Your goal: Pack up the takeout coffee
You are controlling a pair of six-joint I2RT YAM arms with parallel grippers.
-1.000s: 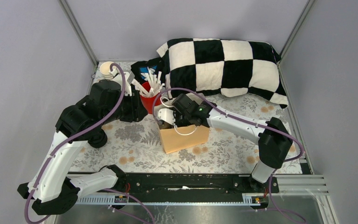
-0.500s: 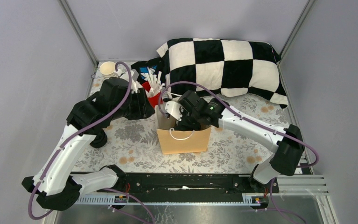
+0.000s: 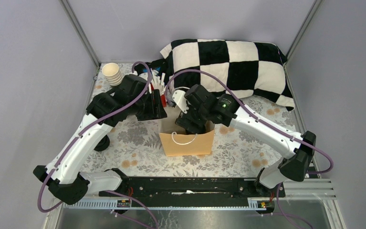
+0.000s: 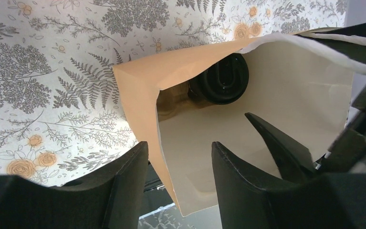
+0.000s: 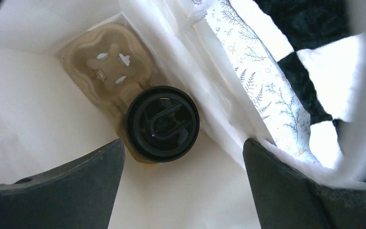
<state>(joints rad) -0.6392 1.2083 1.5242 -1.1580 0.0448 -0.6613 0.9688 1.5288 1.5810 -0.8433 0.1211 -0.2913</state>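
Here, one takeout coffee (image 5: 162,123) in one carrier (image 5: 99,64) inside one bag (image 3: 188,143).

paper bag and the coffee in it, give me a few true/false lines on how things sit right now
1. The takeout coffee sits in a pulp carrier at the bottom of the paper bag. True.
2. The right gripper is clamped on the coffee's lid. False: its fingers are spread wide above the cup and hold nothing.
3. The carrier's other slot holds a second cup. False: it is empty.
4. The bag's wall passes between the fingers of the left gripper. True.
5. The bag lies flat on its side. False: it stands upright with its mouth open.
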